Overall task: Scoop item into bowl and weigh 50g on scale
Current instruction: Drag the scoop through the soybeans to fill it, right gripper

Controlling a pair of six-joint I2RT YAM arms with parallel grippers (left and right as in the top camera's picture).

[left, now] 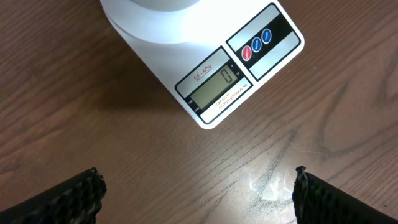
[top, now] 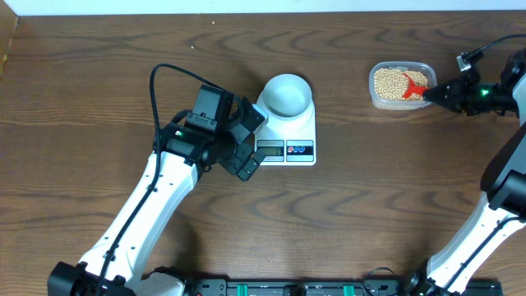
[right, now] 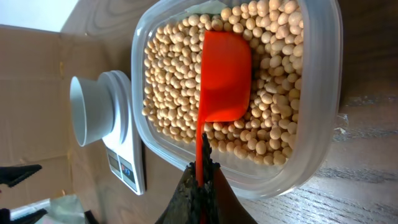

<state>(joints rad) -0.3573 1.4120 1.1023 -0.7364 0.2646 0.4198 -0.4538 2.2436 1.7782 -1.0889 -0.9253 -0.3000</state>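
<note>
Step judged: loading scoop (right: 225, 74). Push lip under beans (right: 168, 81), not skate on top. Keep load modest, since 50g wants small additions. Lift level, clear tub (right: 323, 93) wall before crossing to bowl (top: 287, 93).

Left arm runs from near-left edge to mid-worktop. Left gripper (top: 255, 145) spread wide, empty, just beside scale (top: 297, 131) display, which reads 0. Bowl on scale, looks empty.

Right arm reaches from near-right edge to far-right corner — right gripper (right: 200, 180) pinched on scoop handle, scoop resting on beans in tub.
</note>
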